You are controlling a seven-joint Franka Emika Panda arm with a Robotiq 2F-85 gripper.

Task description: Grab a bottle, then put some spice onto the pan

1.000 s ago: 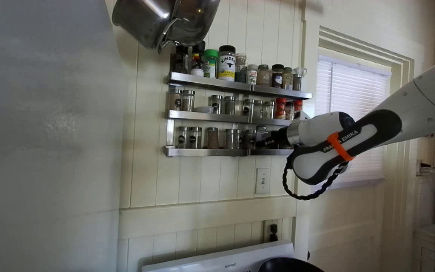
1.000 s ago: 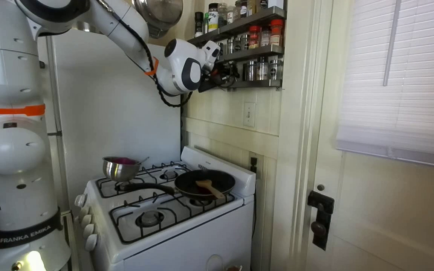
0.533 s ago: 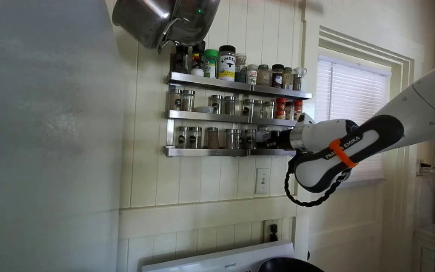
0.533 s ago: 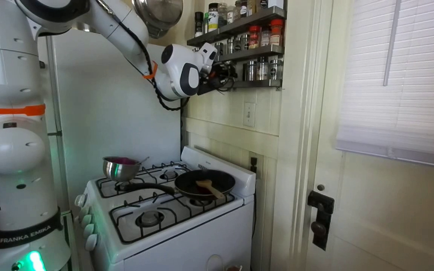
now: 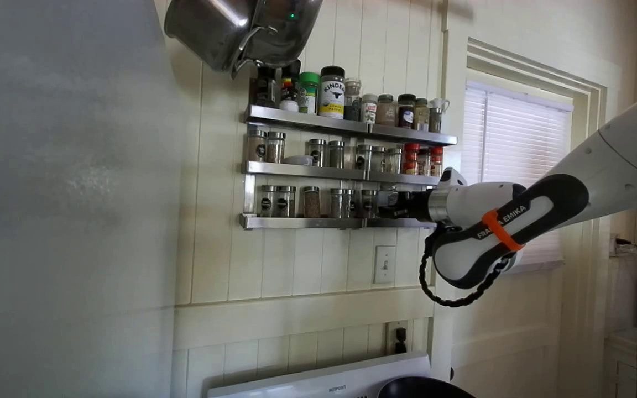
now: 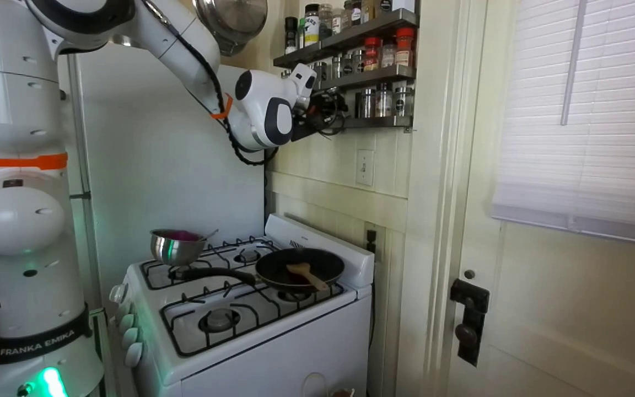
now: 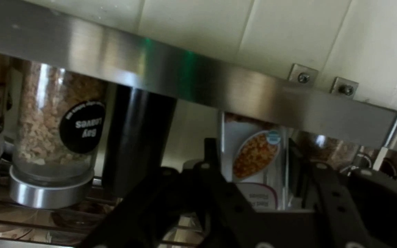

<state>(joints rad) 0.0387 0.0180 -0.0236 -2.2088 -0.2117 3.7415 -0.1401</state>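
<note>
A steel pot (image 6: 174, 252) sits below the gripper (image 7: 252, 146) and to its left in an exterior view; next, on the stove (image 6: 279, 353) beneath the gripper, comes the pan (image 6: 323, 262) with a wooden spatula (image 6: 310, 276) in it. The gripper is clenched on a clear bottle (image 7: 255, 158) at the lowest shelf (image 6: 381, 122), jars (image 6: 404, 103) just to its right.

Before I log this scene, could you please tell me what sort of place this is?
This looks like a kitchen, probably in a home: there is a white gas stove with a dark pan on it, and wall shelves lined with spice jars.
</note>
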